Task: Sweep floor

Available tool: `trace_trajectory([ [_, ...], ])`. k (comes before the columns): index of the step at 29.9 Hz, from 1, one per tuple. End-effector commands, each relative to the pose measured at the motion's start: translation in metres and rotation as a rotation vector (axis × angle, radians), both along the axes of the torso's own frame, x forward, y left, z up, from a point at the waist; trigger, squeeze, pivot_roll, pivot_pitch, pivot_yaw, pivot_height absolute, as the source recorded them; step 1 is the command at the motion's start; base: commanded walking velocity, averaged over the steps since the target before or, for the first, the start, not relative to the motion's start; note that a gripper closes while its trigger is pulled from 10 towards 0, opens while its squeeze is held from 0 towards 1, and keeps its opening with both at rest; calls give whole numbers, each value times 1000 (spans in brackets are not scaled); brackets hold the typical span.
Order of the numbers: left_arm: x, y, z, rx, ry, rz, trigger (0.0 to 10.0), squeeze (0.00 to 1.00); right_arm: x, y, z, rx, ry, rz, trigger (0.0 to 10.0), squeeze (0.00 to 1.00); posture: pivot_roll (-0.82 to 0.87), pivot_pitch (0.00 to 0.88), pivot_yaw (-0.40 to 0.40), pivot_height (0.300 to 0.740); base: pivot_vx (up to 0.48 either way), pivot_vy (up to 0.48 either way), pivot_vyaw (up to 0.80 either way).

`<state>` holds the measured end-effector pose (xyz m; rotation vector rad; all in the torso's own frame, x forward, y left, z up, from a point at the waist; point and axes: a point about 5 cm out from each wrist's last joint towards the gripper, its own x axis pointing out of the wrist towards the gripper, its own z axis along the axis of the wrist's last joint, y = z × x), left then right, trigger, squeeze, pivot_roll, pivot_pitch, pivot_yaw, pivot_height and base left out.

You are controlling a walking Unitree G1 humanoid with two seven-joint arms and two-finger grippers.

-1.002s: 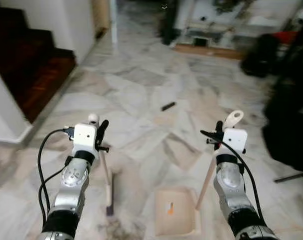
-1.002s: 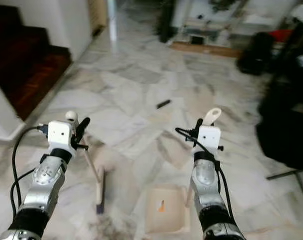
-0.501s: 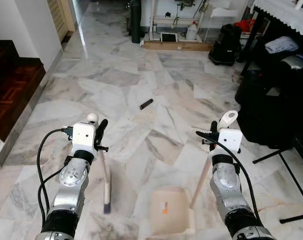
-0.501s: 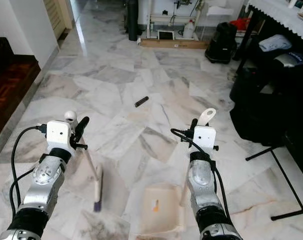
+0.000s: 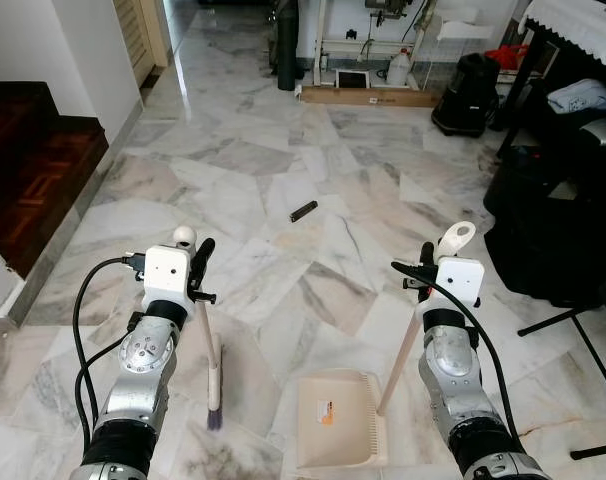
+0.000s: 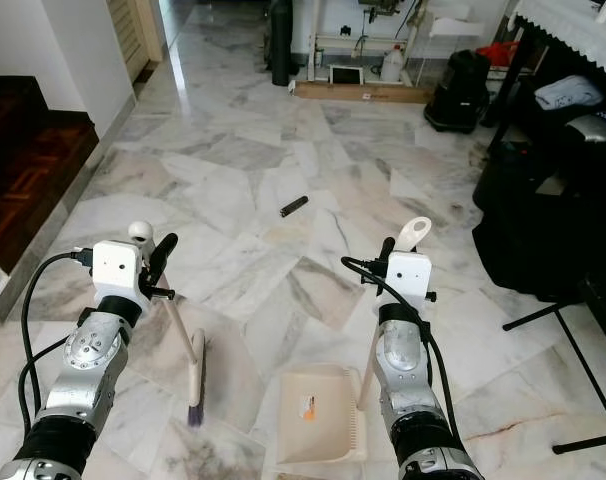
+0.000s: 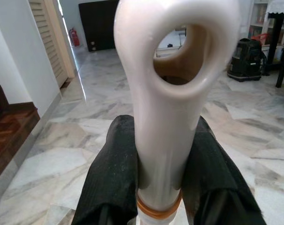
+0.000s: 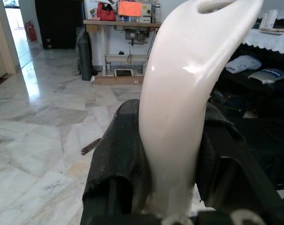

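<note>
My left gripper is shut on the pale broom handle, its black fingers pressed on both sides. The broom head rests on the marble floor below it. My right gripper is shut on the white dustpan handle, which slants down to the beige dustpan lying flat on the floor between my arms. A small dark stick-like object lies on the floor ahead, well beyond both tools.
Dark wooden stairs rise on the left behind a white wall. Black bags and furniture crowd the right side, with a thin black stand leg on the floor. A low shelf and black bag stand at the far end.
The whole picture has shifted and sharpened, so the camera has moved. Both grippers keep the same hold on broom and dustpan.
</note>
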<state>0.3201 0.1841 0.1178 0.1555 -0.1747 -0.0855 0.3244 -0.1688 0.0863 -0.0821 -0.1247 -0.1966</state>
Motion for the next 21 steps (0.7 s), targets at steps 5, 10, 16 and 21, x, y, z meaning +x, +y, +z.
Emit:
trace_trajectory([
  [5,3,-3,9,13,-35,-10,10000,0,5,-2,13,-2,-54,-1,10000,0,-58,60,-34,740,0,0,0],
  [10,3,-3,9,13,-35,-10,10000,0,5,-2,13,-2,-54,-1,10000,0,-58,60,-34,740,0,0,0],
  [16,3,-1,12,15,-58,9,10000,0,5,6,11,8,-44,44,10000,0,-56,58,-40,740,400,0,0],
  [21,3,-2,12,13,-58,4,10000,0,5,7,12,15,-47,50,10000,0,-58,42,-38,740,480,0,-437],
])
